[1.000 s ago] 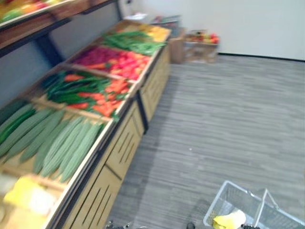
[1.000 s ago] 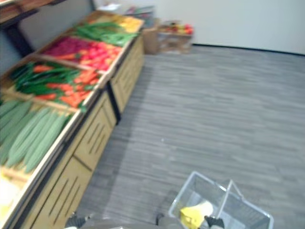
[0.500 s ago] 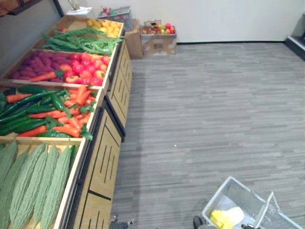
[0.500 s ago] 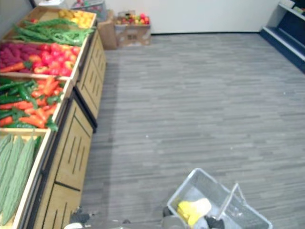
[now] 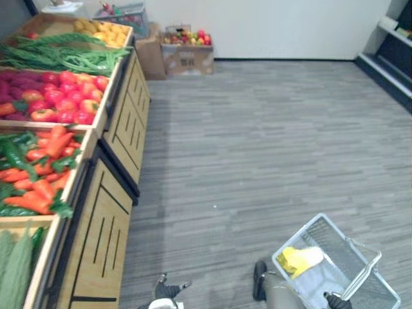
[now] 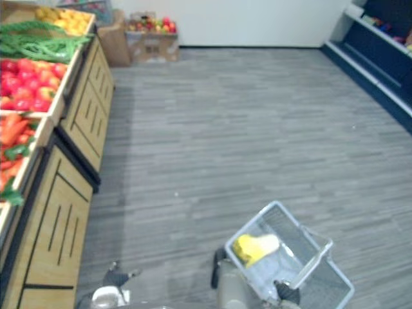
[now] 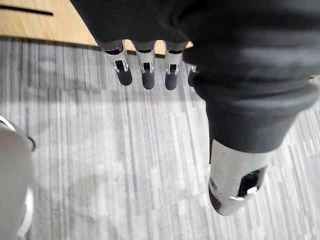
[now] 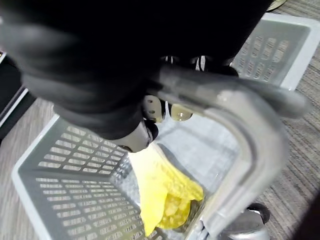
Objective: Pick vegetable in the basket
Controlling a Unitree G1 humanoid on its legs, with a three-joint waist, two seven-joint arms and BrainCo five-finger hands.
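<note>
A grey mesh basket [image 5: 293, 240] hangs low at my right side over the floor. Its grey handle [image 8: 240, 115] runs across the right wrist view, and my right hand [image 8: 150, 107] is shut on it, fingers curled round the bar. One yellow vegetable [image 5: 298, 259] with a pale end lies inside, against the basket's near wall [image 8: 75, 165]. My left hand [image 7: 145, 70] hangs beside the wooden stand with straight fingers and the thumb [image 7: 235, 180] apart, holding nothing above the grey floor.
A long wooden vegetable stand [image 5: 103, 219] runs along the left, with carrots and green peppers [image 5: 38, 187], red tomatoes [image 5: 58, 106], green beans [image 5: 58, 58], yellow produce [image 5: 103, 32] and pale green gourds [image 5: 13, 277]. Cardboard boxes of fruit [image 5: 187, 55] stand by the far wall. A dark shelf [image 6: 380, 58] is at the right.
The whole picture has swung to the right, so the camera moved: the stand sits further left and the dark shelf has come in. The basket stays in my right hand.
</note>
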